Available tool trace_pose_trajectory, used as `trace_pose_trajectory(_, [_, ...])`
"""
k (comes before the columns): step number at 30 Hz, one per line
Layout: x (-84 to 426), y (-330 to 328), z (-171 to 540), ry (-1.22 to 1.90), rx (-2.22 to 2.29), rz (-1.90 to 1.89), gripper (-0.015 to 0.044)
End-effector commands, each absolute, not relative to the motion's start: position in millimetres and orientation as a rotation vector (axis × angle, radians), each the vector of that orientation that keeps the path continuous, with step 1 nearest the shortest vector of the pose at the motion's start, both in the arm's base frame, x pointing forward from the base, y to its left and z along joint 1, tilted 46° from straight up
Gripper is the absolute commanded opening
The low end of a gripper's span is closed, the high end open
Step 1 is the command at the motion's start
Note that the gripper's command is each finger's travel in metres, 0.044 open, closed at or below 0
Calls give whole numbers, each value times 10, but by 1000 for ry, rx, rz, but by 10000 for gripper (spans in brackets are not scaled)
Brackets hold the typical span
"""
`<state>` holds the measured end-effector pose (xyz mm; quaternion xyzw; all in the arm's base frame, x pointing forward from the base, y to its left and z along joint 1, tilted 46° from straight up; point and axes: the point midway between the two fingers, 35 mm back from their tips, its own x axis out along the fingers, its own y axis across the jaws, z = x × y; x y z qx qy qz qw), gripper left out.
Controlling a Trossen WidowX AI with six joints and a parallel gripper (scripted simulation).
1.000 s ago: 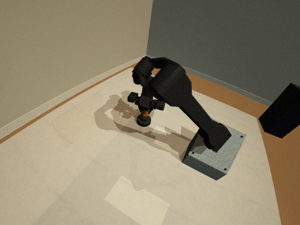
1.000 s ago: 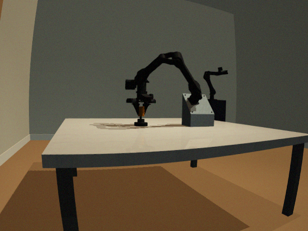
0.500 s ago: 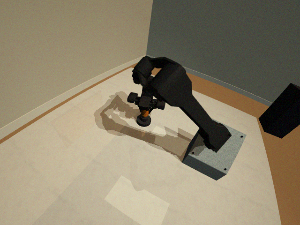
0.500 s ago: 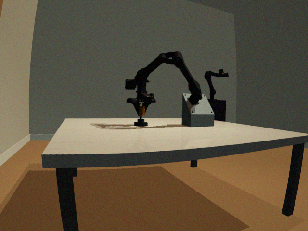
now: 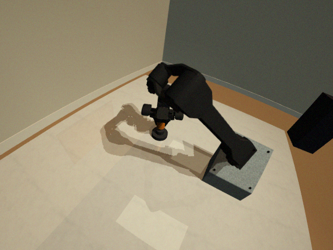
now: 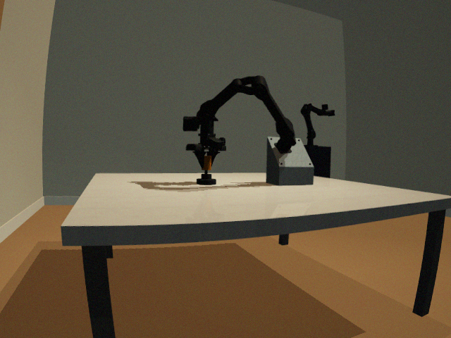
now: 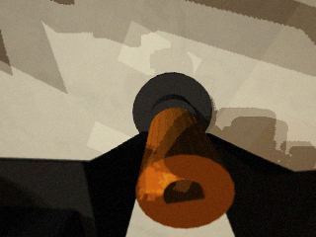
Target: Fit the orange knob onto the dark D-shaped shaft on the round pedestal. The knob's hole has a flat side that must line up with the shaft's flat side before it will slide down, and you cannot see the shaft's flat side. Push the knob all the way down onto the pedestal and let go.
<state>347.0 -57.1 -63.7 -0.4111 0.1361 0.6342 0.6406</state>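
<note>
From my remote station, I am pointing the black gripper [image 5: 161,126] [image 6: 207,162] [image 7: 175,137] downward over the table [image 5: 88,204] [image 6: 175,207], its claw clamping the orange knob [image 5: 161,125] [image 6: 207,163] [image 7: 185,192]. The knob is standing upright above the round dark pedestal [image 5: 159,135] [image 6: 206,180] [image 7: 148,109]. A short stretch of dark shaft [image 6: 206,172] is showing between them in the exterior view, so the knob is not sitting down on the pedestal. I cannot tell whether the shaft is entering the hole. The wrist view is showing the D-shaped opening [image 7: 184,193] in the knob's near end, its flat edge facing the bottom of the frame.
</note>
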Motion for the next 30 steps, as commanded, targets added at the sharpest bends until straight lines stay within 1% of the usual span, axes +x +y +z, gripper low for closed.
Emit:
trace_pose_trajectory(1, [3474, -565, -632, 303, -942, 1446, 0])
trace_pose_trajectory(8, [3449, -580, -596, 297, -950, 1448, 0])
trace_pose_trajectory(16, [3452, -594, -600, 153, -1111, 1498, 0])
trace_pose_trajectory(30, [3466, -562, -631, 153, -1111, 1497, 0])
